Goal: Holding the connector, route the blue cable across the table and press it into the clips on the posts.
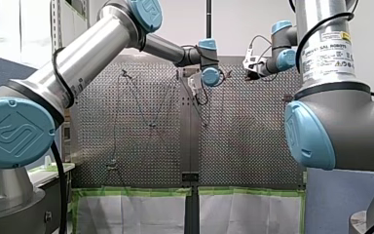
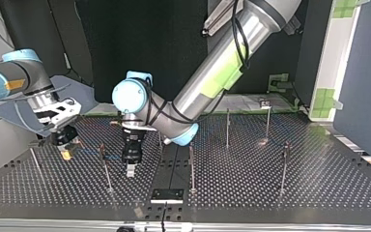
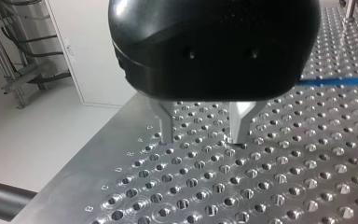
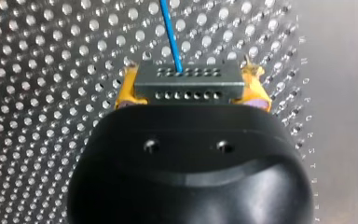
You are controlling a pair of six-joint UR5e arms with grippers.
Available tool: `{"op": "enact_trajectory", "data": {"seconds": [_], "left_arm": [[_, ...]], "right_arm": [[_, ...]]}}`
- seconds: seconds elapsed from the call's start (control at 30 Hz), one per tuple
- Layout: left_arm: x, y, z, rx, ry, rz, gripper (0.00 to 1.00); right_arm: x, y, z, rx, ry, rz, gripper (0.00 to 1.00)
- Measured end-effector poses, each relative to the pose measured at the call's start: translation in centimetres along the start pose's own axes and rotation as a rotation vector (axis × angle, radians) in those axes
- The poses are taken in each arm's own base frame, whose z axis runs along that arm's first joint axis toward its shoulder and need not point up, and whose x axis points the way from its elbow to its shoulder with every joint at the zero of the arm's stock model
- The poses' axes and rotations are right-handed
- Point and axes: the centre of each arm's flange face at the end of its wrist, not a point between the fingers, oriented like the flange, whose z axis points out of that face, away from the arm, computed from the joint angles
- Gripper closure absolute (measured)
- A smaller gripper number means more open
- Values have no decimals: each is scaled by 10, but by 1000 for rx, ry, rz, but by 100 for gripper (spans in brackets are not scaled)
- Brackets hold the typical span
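currently the right tool (image 4: 189, 91) is clamped on the connector (image 4: 189, 77), a grey metal block with two rows of small holes. one yellow pad (image 4: 126, 88) sits at each end of the block. the blue cable (image 4: 170, 28) leaves the connector's far face and runs straight ahead of it over the perforated tabletop (image 4: 37, 70). in the top view the connector is held low over the tabletop. the left tool (image 3: 204, 133) points down beside the connector, with one thin post (image 2: 105, 164) standing between the two. its metal fingers (image 3: 165, 122) stand apart with nothing between them. the fingertips are close to the tabletop, but whether they touch it cannot be told. the cable from the connector passes behind this tool, low over the holes. more posts (image 2: 227, 128) stand upright beyond the left tool, well apart from the connector.
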Motion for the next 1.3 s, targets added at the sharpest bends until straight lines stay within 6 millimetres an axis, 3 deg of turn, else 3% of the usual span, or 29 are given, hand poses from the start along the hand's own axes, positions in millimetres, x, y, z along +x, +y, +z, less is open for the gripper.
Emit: {"op": "enact_trajectory", "data": {"seconds": [0.03,0.53,1.3], "left_arm": [[0,0,0,-2,-1,3,0],[7,-8,-21,6,88,3,0],[-46,1,-96,97,321,-104,0]], "right_arm": [[0,0,0,0,0,0,100],[0,0,0,0,0,0,100],[0,0,0,0,0,0,100]]}}
